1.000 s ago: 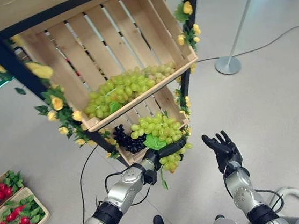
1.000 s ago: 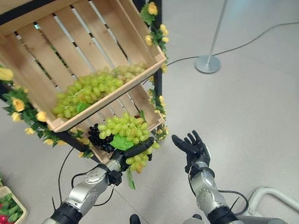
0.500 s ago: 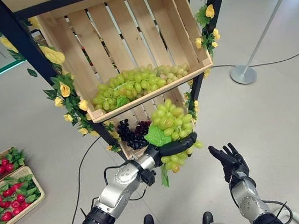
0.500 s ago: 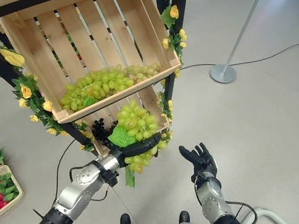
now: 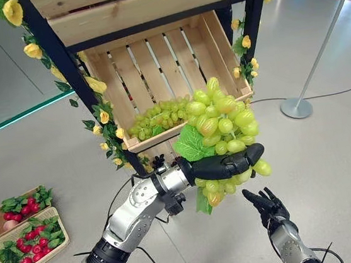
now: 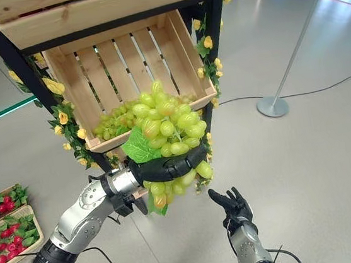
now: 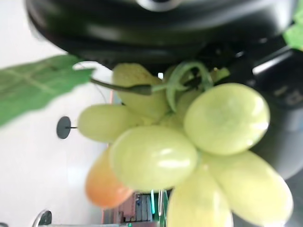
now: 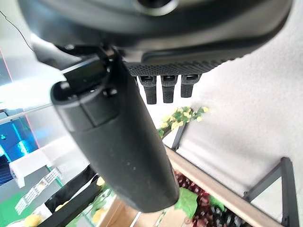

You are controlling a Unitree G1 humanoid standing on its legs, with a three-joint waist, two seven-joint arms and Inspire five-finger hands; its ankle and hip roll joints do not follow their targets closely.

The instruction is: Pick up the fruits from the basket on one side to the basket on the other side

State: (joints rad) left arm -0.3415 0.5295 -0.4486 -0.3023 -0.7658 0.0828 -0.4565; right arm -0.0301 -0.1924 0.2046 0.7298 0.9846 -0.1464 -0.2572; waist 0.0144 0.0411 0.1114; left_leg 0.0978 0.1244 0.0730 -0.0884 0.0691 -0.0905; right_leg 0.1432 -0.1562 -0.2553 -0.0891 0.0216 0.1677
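A large bunch of green grapes (image 5: 222,140) is seen near the centre of the left eye view, gripped by the left hand (image 5: 220,164), whose dark fingers are curled around the middle of the bunch, so that grapes are visible both above and below them. A green leaf (image 5: 192,146) is attached to the bunch on its left side, just above the wrist. In the left wrist view the grapes (image 7: 189,142) are pressed directly against the dark palm, with the green stem curling between them, and one orange-toned grape (image 7: 103,187) is noticed at the lower left. The bunch is held in the air in front of the wooden crate (image 5: 155,61) in the upper middle of the frame, apart from it. More green grapes (image 5: 155,116) are lying along the front edge of this crate. The black shelf frame (image 5: 52,53) is decorated with yellow flowers (image 5: 104,116). The right hand (image 5: 265,204) is seen in the lower right of the frame, below the held bunch, with its fingers spread and straight, and nothing is held by it. At the lower left edge, baskets with red fruits and green leaves (image 5: 20,247) are placed on the grey floor (image 5: 330,152). A metal post with a round base (image 5: 297,107) is standing at the right.
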